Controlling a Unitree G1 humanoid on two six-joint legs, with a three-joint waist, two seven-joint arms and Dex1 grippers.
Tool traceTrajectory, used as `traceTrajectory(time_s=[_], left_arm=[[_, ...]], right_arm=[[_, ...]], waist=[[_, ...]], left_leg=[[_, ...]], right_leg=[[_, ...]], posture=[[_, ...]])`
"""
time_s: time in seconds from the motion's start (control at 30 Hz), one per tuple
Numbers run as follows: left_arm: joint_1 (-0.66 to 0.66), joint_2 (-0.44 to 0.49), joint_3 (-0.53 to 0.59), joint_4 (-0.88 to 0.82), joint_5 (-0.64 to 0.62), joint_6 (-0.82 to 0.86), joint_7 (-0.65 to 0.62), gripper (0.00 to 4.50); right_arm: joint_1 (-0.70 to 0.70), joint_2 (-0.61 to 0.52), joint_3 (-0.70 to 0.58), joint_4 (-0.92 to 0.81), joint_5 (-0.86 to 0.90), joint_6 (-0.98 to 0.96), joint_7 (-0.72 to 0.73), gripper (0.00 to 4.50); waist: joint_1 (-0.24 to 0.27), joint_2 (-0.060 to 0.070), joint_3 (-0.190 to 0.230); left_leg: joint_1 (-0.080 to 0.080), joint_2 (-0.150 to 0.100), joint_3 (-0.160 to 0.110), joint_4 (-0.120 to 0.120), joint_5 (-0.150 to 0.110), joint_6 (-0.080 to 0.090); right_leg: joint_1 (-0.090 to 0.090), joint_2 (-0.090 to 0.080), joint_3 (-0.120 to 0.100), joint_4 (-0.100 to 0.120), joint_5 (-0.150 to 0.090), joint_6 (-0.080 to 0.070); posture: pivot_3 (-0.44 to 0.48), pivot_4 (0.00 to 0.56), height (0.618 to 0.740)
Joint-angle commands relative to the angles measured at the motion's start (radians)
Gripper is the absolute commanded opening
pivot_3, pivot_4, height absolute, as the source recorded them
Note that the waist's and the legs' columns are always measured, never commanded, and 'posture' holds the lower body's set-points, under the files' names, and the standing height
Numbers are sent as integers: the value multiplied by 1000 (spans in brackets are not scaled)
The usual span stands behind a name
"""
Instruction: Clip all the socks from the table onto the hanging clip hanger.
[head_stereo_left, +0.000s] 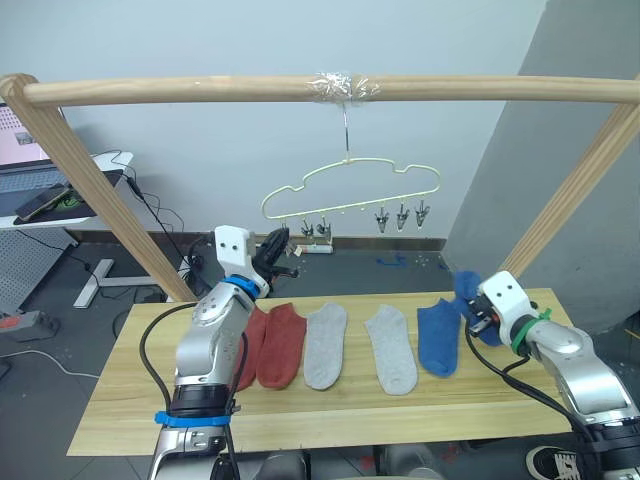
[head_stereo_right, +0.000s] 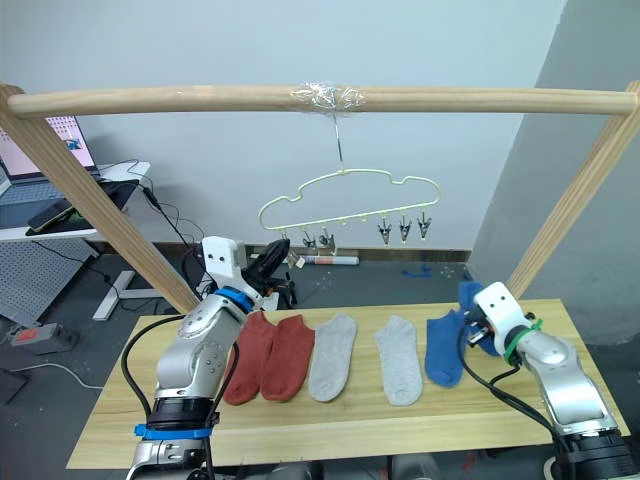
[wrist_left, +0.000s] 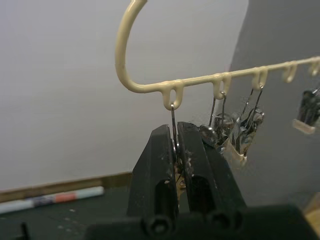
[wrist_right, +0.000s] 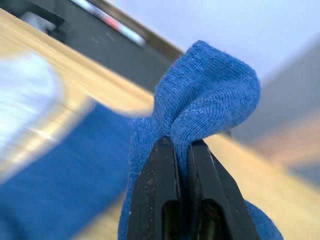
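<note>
Left gripper (wrist_left: 176, 145) is raised off the table (head_stereo_left: 300, 415), up at the left end of the clip hanger (head_stereo_left: 350, 195). In the left wrist view its fingers are pinching together on the leftmost metal clip (wrist_left: 174, 134), which is hanging by its wire from the first loop of the hanger's lower bar. Almost no gap is showing between the fingers.

Right gripper (wrist_right: 182, 150) is near the right end of the table, raised clear of the surface. Its fingers are closing tight on a bunched fold of a blue sock (wrist_right: 205, 100); the cloth is puffing out above the fingertips. I cannot tell whether the rest of that sock is touching the table.

The hanger is hanging by its hook from the taped spot on the horizontal wooden pole (head_stereo_left: 200, 90). Six clips are hanging from the lower bar: the pinched one, two more (head_stereo_left: 315, 230) just beside it, and three (head_stereo_left: 402, 216) grouped toward the right end. No sock is showing on any clip.

Five socks are lying flat on the table in a row, toes toward the robot: two rust-red socks (head_stereo_left: 282, 343) touching side by side and partly behind the left arm, then two light grey socks (head_stereo_left: 326, 345) apart from each other, then a second blue sock (head_stereo_left: 437, 338) just beside the right gripper.
</note>
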Motion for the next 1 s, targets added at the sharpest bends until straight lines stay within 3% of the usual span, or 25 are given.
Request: traceTrajectory(time_s=[0.03,0.17,0.3,0.5,1.0], left_arm=[[-17,1,84,-57,-187,176,2,0],[-29,8,155,-78,-384,349,10,0],[-44,13,191,-87,-474,419,41,0],[-40,19,187,-111,-481,418,49,0],[-15,2,180,-162,-495,420,57,0]], right_arm=[[-57,36,12,-171,115,111,66,105],[-130,148,124,-232,181,177,98,105],[-188,212,204,-208,176,173,105,105],[-278,318,251,-153,204,197,111,105],[-351,409,289,-90,222,227,122,105]], waist=[[-1,0,1],[-1,-1,2],[6,-3,4],[8,-5,6],[16,-5,6]], left_leg=[[0,1,0,0,0,0],[0,4,0,0,0,-1],[-1,4,-1,0,-1,-2],[-2,3,0,0,-1,-2],[-2,3,0,-1,-2,-3]], right_leg=[[0,1,0,0,0,0],[-1,3,0,0,0,0],[-2,3,0,-1,0,-1],[-2,2,0,-2,1,-1],[-3,2,0,-2,0,-2]], posture=[[-92,95,740],[-92,95,740],[-88,96,740],[-71,92,740],[-46,87,740]])
